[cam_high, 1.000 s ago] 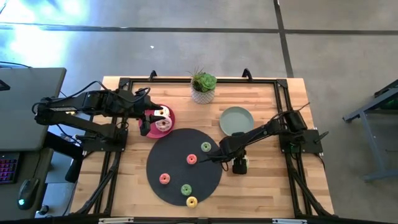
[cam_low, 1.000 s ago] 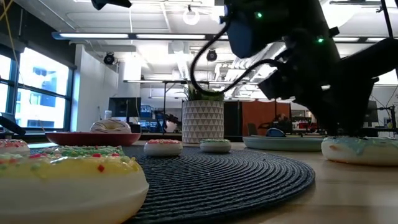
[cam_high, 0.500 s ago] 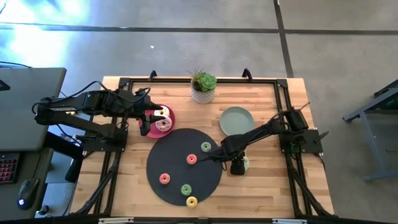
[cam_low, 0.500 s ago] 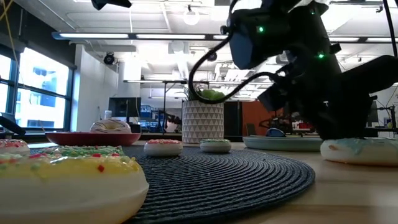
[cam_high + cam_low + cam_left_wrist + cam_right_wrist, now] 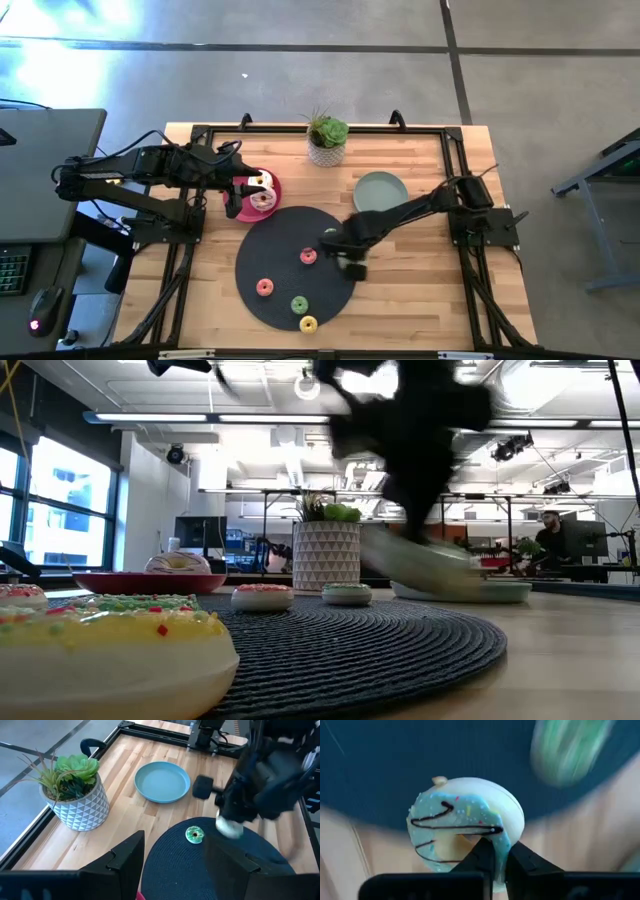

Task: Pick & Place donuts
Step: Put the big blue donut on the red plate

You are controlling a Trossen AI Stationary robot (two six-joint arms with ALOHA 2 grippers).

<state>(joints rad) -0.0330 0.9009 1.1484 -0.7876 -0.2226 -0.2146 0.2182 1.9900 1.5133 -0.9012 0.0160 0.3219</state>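
My right gripper (image 5: 345, 256) is shut on the green-frosted donut (image 5: 465, 832), which has dark drizzle and hangs over the right edge of the black mat (image 5: 290, 272). The low view shows that donut (image 5: 420, 565) as a blur above the table. Mini donuts lie flat on the mat: red (image 5: 309, 256), pink (image 5: 265, 288), green (image 5: 299, 304), yellow (image 5: 308, 324), and one more green (image 5: 194, 834). My left gripper (image 5: 240, 190) stands open above the red plate (image 5: 243, 210), where two larger donuts (image 5: 262, 192) lie. My right gripper pinches the ring's wall (image 5: 500, 845) on the side nearest the wrist between its two fingers (image 5: 481, 856). One finger seems to stand at the hole and the other outside the rim. The donut is lifted clear of the table and shows tilted in the low view.
A sage-green plate (image 5: 379, 193) lies at the far right of the mat. A potted plant (image 5: 327, 140) stands at the table's far edge. Bare wood shows to the right of the mat and along the near edge.
My right gripper has shut on the green-frosted donut, which lay on the wood right of the mat. It has lifted it clear and carried it toward the table's left, to the mat's right edge. My left gripper has kept still.
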